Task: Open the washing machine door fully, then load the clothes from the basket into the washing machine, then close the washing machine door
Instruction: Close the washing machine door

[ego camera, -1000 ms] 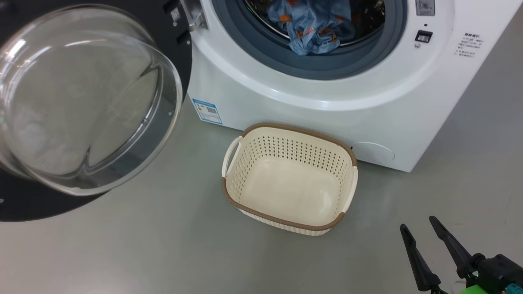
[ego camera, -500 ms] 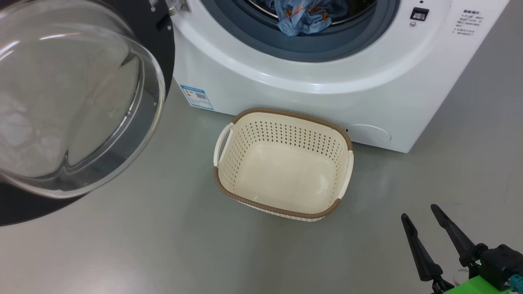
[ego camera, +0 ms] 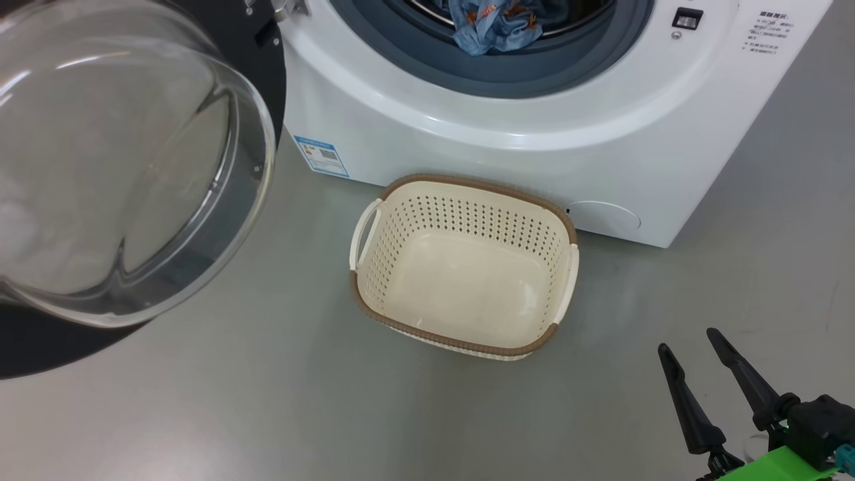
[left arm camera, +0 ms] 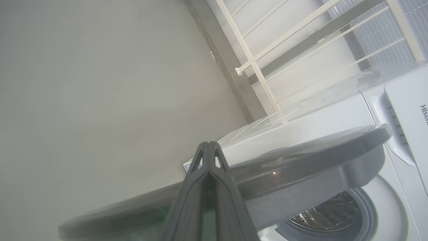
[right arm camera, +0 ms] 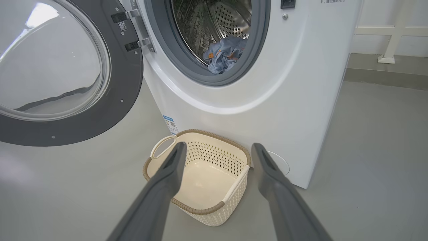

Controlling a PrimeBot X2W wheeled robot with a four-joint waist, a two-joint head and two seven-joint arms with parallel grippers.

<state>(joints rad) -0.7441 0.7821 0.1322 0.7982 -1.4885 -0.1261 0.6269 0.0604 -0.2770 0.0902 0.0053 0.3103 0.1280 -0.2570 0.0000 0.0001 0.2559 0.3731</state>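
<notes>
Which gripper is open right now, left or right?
The right gripper: its fingers stand spread apart, pointing toward the basket. The left gripper has its fingers pressed together.

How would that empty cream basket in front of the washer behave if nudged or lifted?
The basket looks like thin perforated plastic and holds nothing, so it is probably light yet fairly stiff. Standing low and wide on the smooth floor, it would likely slide rather than tip when nudged.

bare laundry area, white washing machine (ego camera: 467, 153) on smooth grey floor (ego camera: 267, 401), cream railing (left arm camera: 249, 57) behind
</notes>
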